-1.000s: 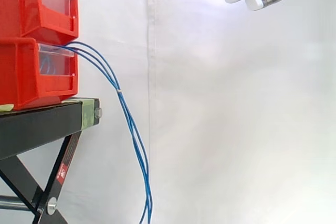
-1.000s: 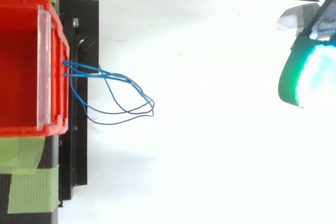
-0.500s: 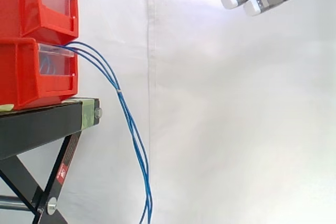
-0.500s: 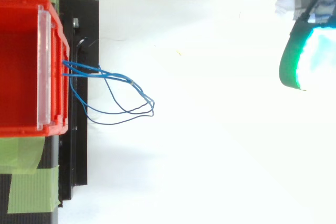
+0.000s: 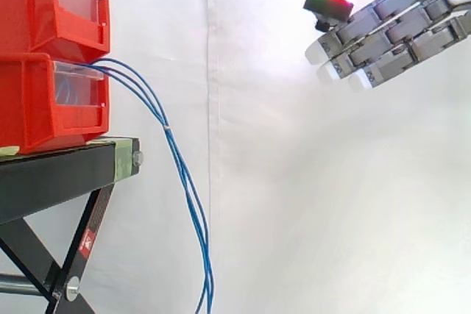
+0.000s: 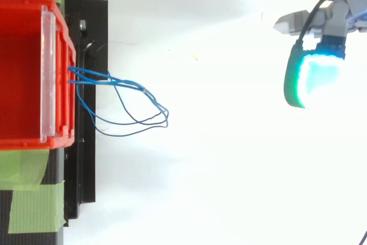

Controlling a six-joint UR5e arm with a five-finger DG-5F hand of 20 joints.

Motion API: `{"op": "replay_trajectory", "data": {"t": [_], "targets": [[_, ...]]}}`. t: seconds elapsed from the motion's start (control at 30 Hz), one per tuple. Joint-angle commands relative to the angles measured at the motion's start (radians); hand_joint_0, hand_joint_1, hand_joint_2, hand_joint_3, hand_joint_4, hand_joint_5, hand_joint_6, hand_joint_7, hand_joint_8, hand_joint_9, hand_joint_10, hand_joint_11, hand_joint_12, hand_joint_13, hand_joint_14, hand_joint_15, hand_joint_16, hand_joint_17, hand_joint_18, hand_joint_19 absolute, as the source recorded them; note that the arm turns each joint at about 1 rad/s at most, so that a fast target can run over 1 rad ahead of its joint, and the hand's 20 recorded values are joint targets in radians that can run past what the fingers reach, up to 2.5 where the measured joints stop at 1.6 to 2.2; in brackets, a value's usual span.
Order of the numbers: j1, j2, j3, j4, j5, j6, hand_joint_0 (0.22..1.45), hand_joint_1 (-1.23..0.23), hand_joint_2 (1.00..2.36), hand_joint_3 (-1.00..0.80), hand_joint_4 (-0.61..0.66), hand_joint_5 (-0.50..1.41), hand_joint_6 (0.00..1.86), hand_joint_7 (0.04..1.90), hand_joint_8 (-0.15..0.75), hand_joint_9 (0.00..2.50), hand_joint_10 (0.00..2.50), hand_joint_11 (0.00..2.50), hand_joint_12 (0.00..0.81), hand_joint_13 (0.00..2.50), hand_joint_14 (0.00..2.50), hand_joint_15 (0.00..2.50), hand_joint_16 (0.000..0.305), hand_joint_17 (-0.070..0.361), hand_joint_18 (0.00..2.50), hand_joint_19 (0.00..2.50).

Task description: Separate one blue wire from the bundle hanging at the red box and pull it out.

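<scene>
A bundle of thin blue wires [image 5: 176, 167] comes out of the lower red box [image 5: 51, 104] and hangs down past the black stand [image 5: 59, 174]. In the top view the blue wires [image 6: 135, 104] loop outward from the red box [image 6: 34, 73]. The hand [image 5: 397, 31] is high at the right, well away from the wires, fingers stretched out straight toward the left and holding nothing. One fingertip pad [image 6: 309, 78] glows green and cyan in the top view.
A second red box [image 5: 55, 5] is stacked on the lower one. Green tape [image 6: 31, 196] holds the stand's edge. A white curtain [image 5: 294, 182] hangs behind, with open space between wires and hand.
The hand has come lower and slightly left toward the wires, and its glowing thumb pad now shows in the side view. The wires have not moved.
</scene>
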Motion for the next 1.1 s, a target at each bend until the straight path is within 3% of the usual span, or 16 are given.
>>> {"op": "replay_trajectory", "data": {"t": [0.0, 0.07, 0.1, 0.17, 0.27, 0.4, 0.53, 0.67, 0.9, 1.0, 1.03, 1.07], "targets": [[0.008, -0.001, -0.050, 0.072, 0.044, -0.003, 0.52, -0.63, 1.00, -0.50, 0.18, -0.20, 0.50, 1.17, 0.214, 0.06, 0.00, 0.07, 0.323, 0.00, 0.00, 0.14, 0.057, 0.127, 0.00, 0.17], [0.018, 0.001, -0.091, 0.135, 0.077, 0.001, 0.53, -0.63, 1.00, -0.50, 0.17, -0.20, 0.50, 1.19, 0.215, 0.07, 0.00, 0.07, 0.323, 0.00, 0.00, 0.14, 0.056, 0.127, 0.00, 0.17], [0.018, 0.001, -0.091, 0.135, 0.077, 0.001, 0.53, -0.64, 1.00, -0.50, 0.17, -0.20, 0.50, 1.19, 0.216, 0.07, 0.00, 0.07, 0.323, 0.00, 0.00, 0.14, 0.056, 0.126, 0.00, 0.17], [0.028, 0.001, -0.157, 0.261, 0.115, 0.002, 0.53, -0.64, 1.00, -0.50, 0.17, -0.20, 0.50, 1.20, 0.217, 0.08, 0.00, 0.08, 0.324, 0.00, 0.00, 0.14, 0.056, 0.126, 0.00, 0.18], [0.035, 0.001, -0.177, 0.316, 0.136, -0.001, 0.53, -0.64, 1.00, -0.50, 0.17, -0.19, 0.50, 1.21, 0.218, 0.09, 0.00, 0.08, 0.325, 0.00, 0.00, 0.15, 0.055, 0.125, 0.00, 0.18], [0.050, -0.001, -0.180, 0.321, 0.192, -0.015, 0.52, -0.63, 1.00, -0.50, 0.18, -0.19, 0.50, 1.18, 0.219, 0.10, 0.00, 0.08, 0.325, 0.00, 0.00, 0.15, 0.056, 0.125, 0.00, 0.18], [0.061, -0.001, -0.180, 0.322, 0.232, -0.047, 0.46, -0.56, 1.00, -0.50, 0.22, -0.22, 0.50, 0.90, 0.228, 0.07, 0.00, 0.00, 0.342, 0.00, 0.00, 0.13, 0.062, 0.140, 0.00, 0.15], [0.076, -0.002, -0.180, 0.354, 0.264, -0.085, 0.44, -0.52, 1.00, -0.50, 0.21, -0.23, 0.50, 0.80, 0.227, 0.04, 0.00, 0.00, 0.348, 0.00, 0.00, 0.11, 0.065, 0.147, 0.00, 0.14], [0.091, -0.007, -0.180, 0.371, 0.279, -0.138, 0.44, -0.51, 1.00, -0.50, 0.21, -0.24, 0.50, 0.78, 0.222, 0.01, 0.00, 0.00, 0.347, 0.00, 0.00, 0.11, 0.065, 0.147, 0.00, 0.14], [0.094, -0.042, -0.180, 0.370, 0.279, -0.141, 0.44, -0.51, 1.00, -0.50, 0.21, -0.24, 0.50, 0.78, 0.222, 0.01, 0.00, 0.00, 0.348, 0.00, 0.00, 0.11, 0.066, 0.147, 0.00, 0.14], [0.096, -0.073, -0.180, 0.371, 0.276, -0.138, 0.44, -0.52, 1.00, -0.50, 0.21, -0.24, 0.50, 0.78, 0.223, 0.02, 0.00, 0.00, 0.348, 0.00, 0.00, 0.11, 0.065, 0.147, 0.00, 0.14], [0.096, -0.073, -0.180, 0.371, 0.276, -0.138, 0.44, -0.52, 1.00, -0.50, 0.21, -0.24, 0.50, 0.78, 0.223, 0.02, 0.00, 0.00, 0.347, 0.00, 0.00, 0.11, 0.065, 0.147, 0.00, 0.14]]}}
